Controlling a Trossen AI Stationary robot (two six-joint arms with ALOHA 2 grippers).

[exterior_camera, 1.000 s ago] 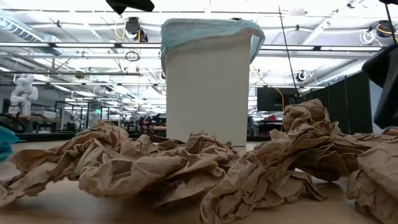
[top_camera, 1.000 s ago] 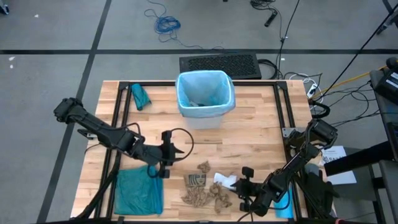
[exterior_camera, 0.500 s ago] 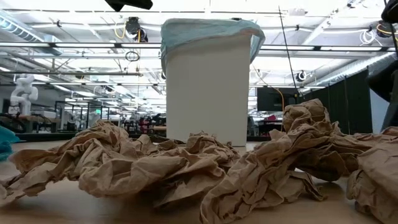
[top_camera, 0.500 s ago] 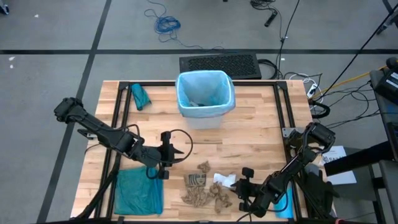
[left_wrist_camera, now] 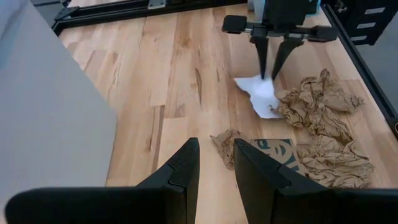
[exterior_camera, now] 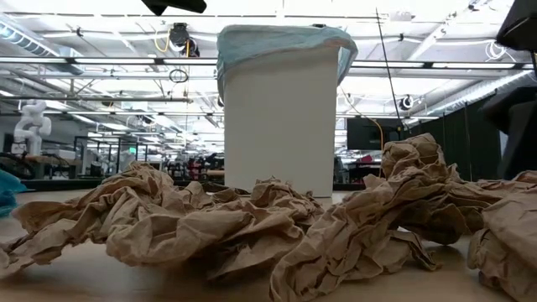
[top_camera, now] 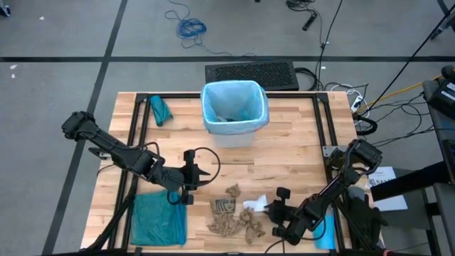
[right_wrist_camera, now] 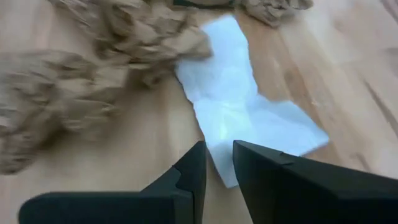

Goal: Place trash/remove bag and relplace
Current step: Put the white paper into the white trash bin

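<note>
The white bin (top_camera: 234, 133) stands at the table's far middle, lined with the pale blue bag (top_camera: 234, 99), whose rim folds over the bin's top (exterior_camera: 281, 38). The trash, crumpled brown paper (top_camera: 233, 217) and a whitish wrapper (right_wrist_camera: 249, 112), lies on the table near the front edge. My right gripper (right_wrist_camera: 216, 163) slants down over the wrapper's edge (left_wrist_camera: 272, 79), narrowly open, nothing between its fingers. My left gripper (left_wrist_camera: 216, 167) hangs narrowly open above the table, left of the heap (top_camera: 205, 173). My right gripper's fingertips (left_wrist_camera: 264, 71) stand at the wrapper's right-hand edge, slanting down from the table's right side. Whether they touch the wrapper I cannot tell. The wrapper lies flat on the table.
A dark teal bag (top_camera: 158, 220) lies flat at the front left and a smaller bunched teal one (top_camera: 160, 110) at the far left. A blue packet (top_camera: 325, 231) lies at the front right. Bare wood spreads between the bin and the heap (top_camera: 284, 156).
My right gripper has sunk and crept toward the table's far side, closer to the wrapper, tipping a little more downward. Its finger gap looks unchanged. The brown paper and the bin have stayed put, but the wrapper has shifted and changed shape.
</note>
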